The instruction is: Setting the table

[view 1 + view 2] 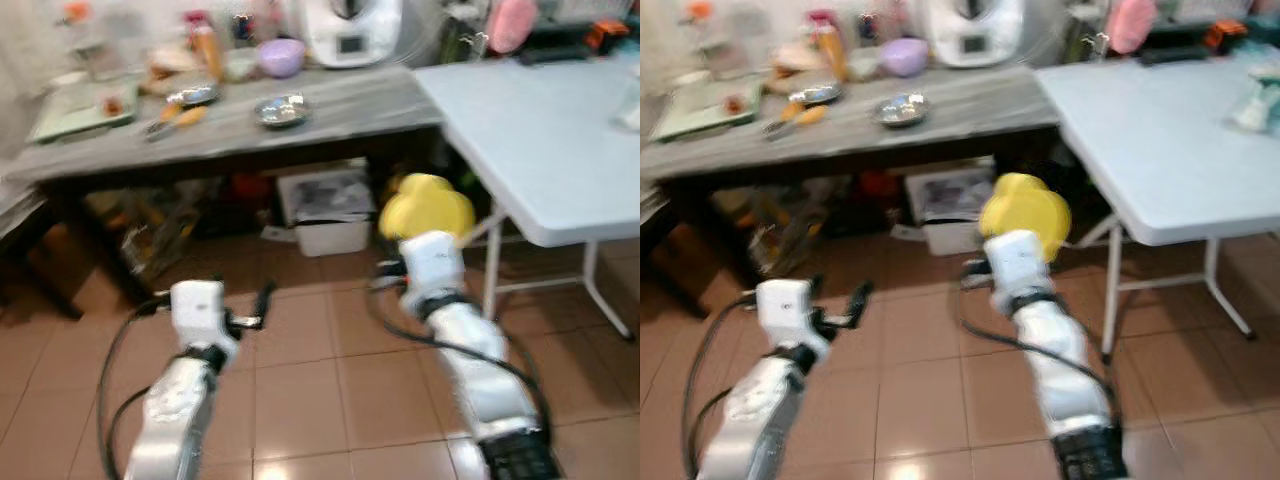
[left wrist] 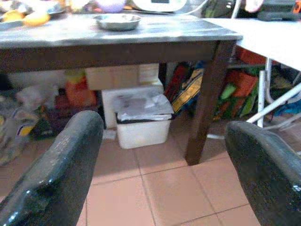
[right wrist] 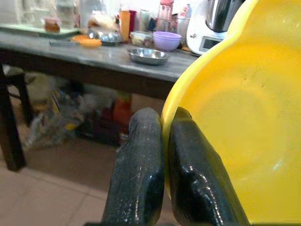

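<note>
Right claw (image 3: 162, 155) pinches yellow plate's (image 3: 235, 117) rim between closed fingers; left claw (image 2: 162, 165) gapes empty.

- You see a white plastic bin (image 1: 325, 212) on the tiled floor (image 1: 300, 380) under the dark wooden table (image 2: 117, 40).
- Your kitchen appliance (image 1: 350, 30) stands at the back.

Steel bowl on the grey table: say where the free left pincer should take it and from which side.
Take the steel bowl by its thin upturned rim at the table's front edge, coming from the robot's side. It sits upright and shallow, with bare grey table around it. The left pincer is open; the right pincer already pinches the yellow plate.
</note>
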`<state>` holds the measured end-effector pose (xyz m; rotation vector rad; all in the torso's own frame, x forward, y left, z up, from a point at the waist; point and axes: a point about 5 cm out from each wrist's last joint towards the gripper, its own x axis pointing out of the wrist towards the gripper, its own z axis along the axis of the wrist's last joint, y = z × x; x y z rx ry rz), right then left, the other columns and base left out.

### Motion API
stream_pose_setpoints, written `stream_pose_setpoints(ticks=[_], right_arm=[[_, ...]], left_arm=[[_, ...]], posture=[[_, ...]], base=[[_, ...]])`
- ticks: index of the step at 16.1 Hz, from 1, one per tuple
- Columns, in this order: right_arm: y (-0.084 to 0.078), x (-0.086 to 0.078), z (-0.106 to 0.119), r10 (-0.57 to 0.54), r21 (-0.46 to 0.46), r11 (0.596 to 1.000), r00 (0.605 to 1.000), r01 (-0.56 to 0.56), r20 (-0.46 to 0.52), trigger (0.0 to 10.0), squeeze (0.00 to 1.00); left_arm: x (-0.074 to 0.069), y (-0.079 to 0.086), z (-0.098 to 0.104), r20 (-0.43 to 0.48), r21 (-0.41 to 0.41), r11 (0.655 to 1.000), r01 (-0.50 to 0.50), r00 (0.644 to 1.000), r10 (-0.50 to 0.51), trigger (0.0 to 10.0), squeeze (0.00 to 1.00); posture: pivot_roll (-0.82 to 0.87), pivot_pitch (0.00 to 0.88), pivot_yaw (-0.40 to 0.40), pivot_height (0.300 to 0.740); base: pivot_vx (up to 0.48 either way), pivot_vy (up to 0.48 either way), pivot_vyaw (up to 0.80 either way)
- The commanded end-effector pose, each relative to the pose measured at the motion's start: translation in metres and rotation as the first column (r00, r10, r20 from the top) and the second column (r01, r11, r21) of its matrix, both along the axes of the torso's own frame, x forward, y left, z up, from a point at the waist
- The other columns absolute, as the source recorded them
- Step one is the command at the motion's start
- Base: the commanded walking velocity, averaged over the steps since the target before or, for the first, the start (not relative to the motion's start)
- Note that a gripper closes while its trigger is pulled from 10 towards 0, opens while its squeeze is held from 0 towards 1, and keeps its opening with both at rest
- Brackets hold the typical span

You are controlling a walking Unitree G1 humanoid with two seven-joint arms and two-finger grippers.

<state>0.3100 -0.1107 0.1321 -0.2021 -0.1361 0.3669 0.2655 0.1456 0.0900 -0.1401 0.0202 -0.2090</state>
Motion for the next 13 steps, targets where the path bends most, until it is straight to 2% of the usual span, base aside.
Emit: stream_pose_setpoints(ticks=[1,13], right_arm=[[-0.0108,0.0017,0.0027,-0.034,-0.009,0.999,0.999,0.034,0.014,10.0,0.00],[-0.0115,0.0006,0.0053,-0.028,-0.022,0.999,0.999,0.029,0.026,10.0,0.00]], left_arm=[[0.0015,-0.0070,0.0037,0.016,-0.007,1.000,0.022,1.000,-0.022,10.0,0.00],[0.0024,-0.0091,0.0018,0.010,0.001,1.000,0.025,1.000,-0.025,10.0,0.00]], posture=[[-0.15,0.000,0.104,0.740],[-0.17,0.000,0.105,0.740]], base=[[0.480,0.000,0.00],[0.480,0.000,0.00]])
